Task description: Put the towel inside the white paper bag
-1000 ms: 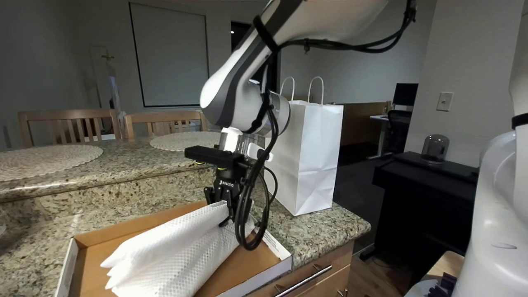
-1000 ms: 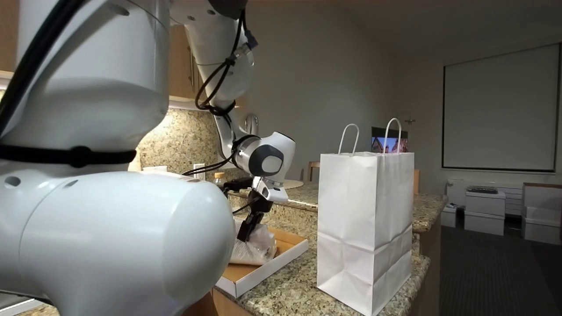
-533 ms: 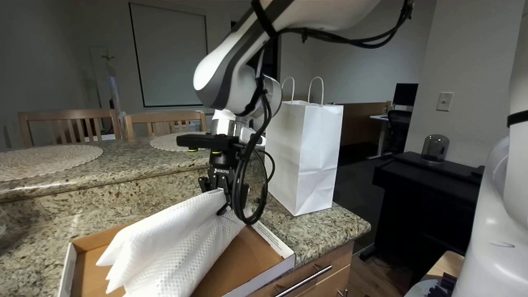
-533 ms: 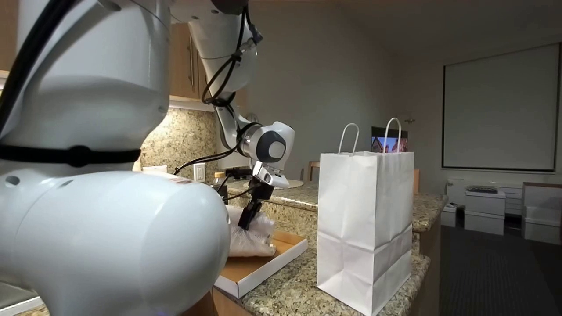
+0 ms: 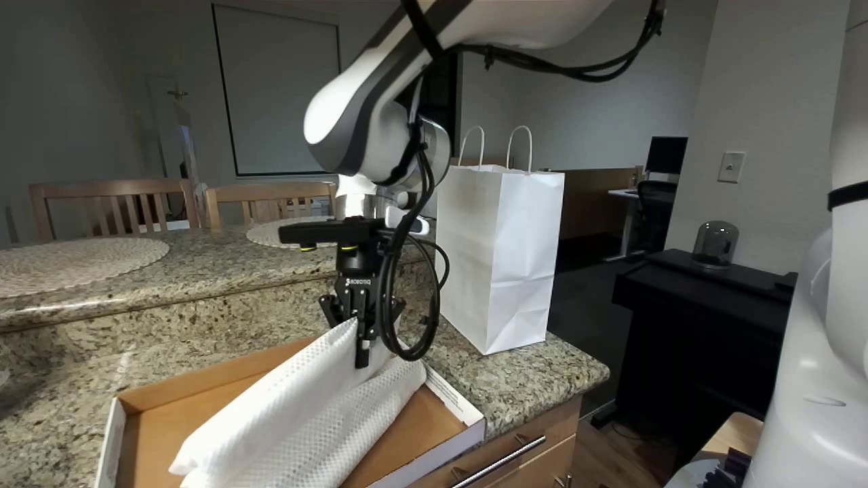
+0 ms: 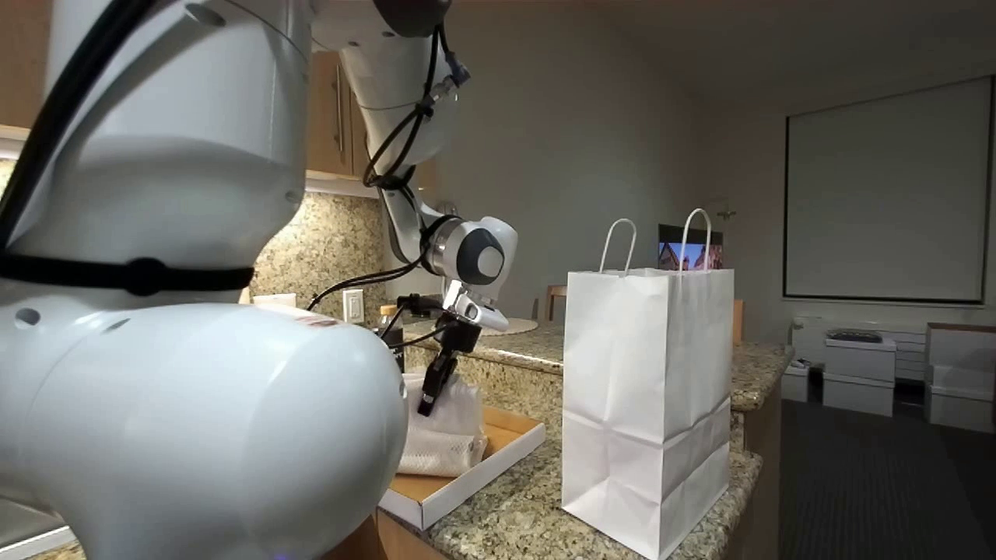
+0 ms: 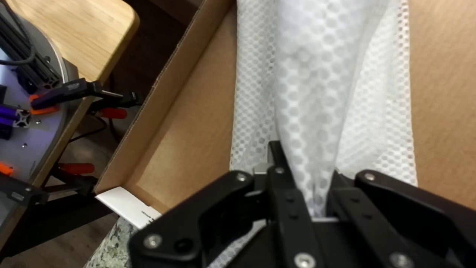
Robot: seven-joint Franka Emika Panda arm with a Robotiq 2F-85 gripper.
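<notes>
The white, dimpled towel lies folded in a shallow cardboard tray, with its near top fold lifted. It also shows in an exterior view and in the wrist view. My gripper is shut on this raised fold; in the wrist view the cloth fills the gap between the fingertips. A lower towel layer hangs loose below the fingers and rests in the tray. The white paper bag stands upright beside the tray, handles up, also in an exterior view. Its inside is hidden.
The granite counter ends just past the bag. A raised ledge with woven placemats runs behind. A bottle stands behind the arm. A wooden table with clamps shows beyond the tray in the wrist view.
My gripper has risen, lifting the towel's top fold. In the last half second, the lower towel layer has dropped away from the fingers towards the tray.
</notes>
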